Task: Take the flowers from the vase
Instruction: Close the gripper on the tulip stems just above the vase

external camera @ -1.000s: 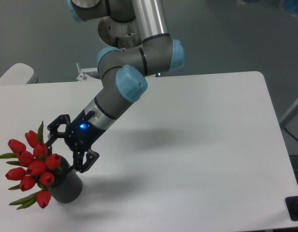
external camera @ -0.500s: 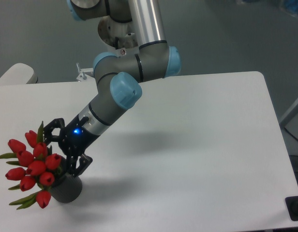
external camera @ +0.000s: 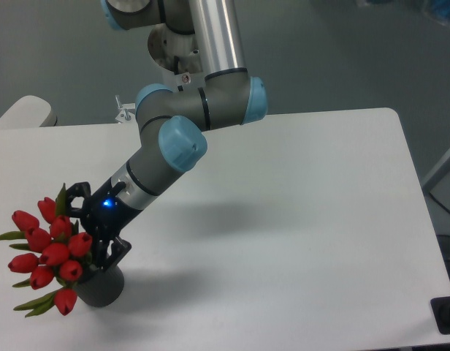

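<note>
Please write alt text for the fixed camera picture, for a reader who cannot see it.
A robot arm reaches down to the left, its open gripper straddling the base of a bunch of red tulips, the flowers, which stand in a dark grey vase near the front left corner of a white table. A blue light glows on the wrist.

gripper (external camera: pixel 85 232): jaws spread, straddling the stems above the vase rim
flowers (external camera: pixel 46 252): in vase (external camera: pixel 102 287), leaning left
table (external camera: pixel 298 219): white
</note>
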